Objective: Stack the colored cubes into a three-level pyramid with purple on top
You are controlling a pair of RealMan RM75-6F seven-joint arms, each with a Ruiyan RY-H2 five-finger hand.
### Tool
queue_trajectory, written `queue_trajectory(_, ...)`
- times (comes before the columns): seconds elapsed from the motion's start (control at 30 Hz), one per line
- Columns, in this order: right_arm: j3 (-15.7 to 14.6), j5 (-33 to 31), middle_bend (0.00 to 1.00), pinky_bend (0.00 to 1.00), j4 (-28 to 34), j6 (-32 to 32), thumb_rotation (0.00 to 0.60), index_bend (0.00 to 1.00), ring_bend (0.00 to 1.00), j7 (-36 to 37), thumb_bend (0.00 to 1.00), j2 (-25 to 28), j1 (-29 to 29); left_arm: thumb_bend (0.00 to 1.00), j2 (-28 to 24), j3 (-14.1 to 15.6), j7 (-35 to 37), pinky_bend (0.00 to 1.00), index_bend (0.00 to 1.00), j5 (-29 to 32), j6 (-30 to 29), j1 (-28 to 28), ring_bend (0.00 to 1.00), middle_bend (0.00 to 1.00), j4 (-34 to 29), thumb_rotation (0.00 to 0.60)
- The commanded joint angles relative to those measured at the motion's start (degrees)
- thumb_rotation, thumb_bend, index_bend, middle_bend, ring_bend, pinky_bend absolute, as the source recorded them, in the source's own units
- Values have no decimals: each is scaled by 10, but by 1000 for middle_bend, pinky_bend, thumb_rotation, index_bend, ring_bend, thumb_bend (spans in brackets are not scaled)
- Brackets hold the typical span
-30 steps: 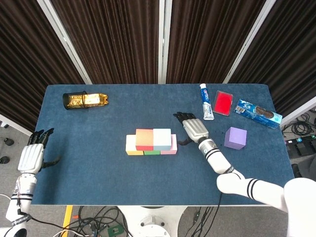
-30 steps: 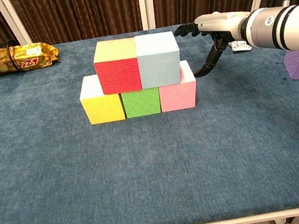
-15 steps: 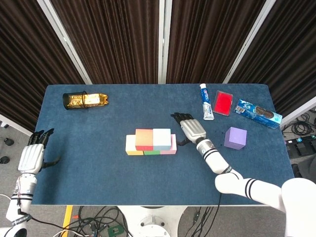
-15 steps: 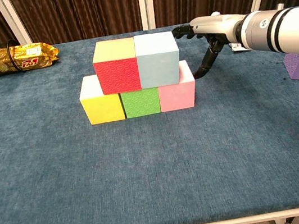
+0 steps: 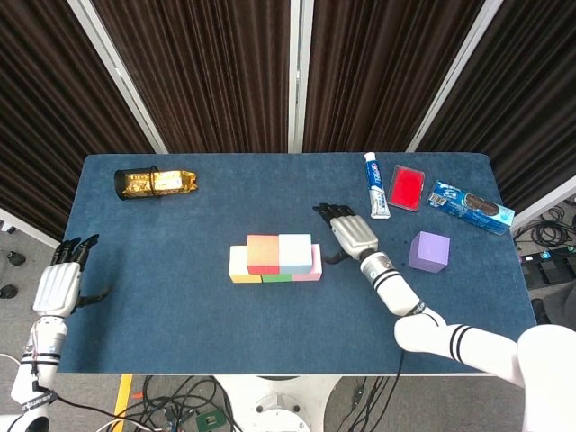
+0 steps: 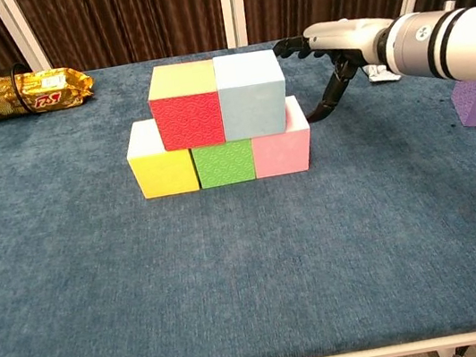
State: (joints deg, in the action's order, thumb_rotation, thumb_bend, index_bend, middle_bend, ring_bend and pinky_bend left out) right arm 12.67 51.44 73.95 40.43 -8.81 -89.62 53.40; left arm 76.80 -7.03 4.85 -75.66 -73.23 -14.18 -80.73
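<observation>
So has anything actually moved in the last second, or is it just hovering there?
Barely. The right hand crept slightly toward the stacked cubes and back again, ending about where it began, open beside the pink cube. It took hold of nothing. The five stacked cubes, the purple cube off to the side and the left hand at the table's edge stayed put.

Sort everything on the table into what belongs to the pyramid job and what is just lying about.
Job: yellow cube, green cube, pink cube, red cube, light blue cube, purple cube.

Lying about: gold snack bag, toothpaste tube, red box, blue cookie pack.
</observation>
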Motion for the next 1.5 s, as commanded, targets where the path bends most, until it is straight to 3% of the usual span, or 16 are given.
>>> queue_trajectory(0.03, -1, -2, 0, 0, 10, 2, 600, 0, 0, -4, 101, 10, -3, 217, 0, 0, -1, 37, 84, 0, 0, -1, 27, 139, 0, 600)
queue_trajectory(0.23, 3, 1, 0, 0, 66, 10, 600, 0, 0, -15, 101, 68, -8, 216, -1, 0, -4, 37, 84, 0, 2, -2, 27, 139, -5, 600)
queue_trajectory(0.47, 14, -45, 0, 0, 172, 52, 600, 0, 0, -49, 69, 183, -27, 217, -2, -1, -9, 38, 84, -4, 4, -7, 28, 138, -15, 600)
queue_trajectory(0.67, -22, -90, 0, 0, 224, 82, 600, 0, 0, -96, 0, 256, -52, 216, 1, -4, -1, 38, 84, 0, 7, -9, 28, 139, -20, 600)
queue_trajectory(1.0, -64, -116, 0, 0, 195, 60, 600, 0, 0, -80, 0, 249, -84, 216, 3, -5, 1, 37, 84, 1, 4, -9, 28, 139, -20, 600)
queue_trajectory(1.5, -88, -155, 103, 0, 138, 57, 600, 0, 0, -108, 0, 204, -84, 216, 8, 0, -3, 38, 84, 2, 13, -12, 28, 138, -15, 600)
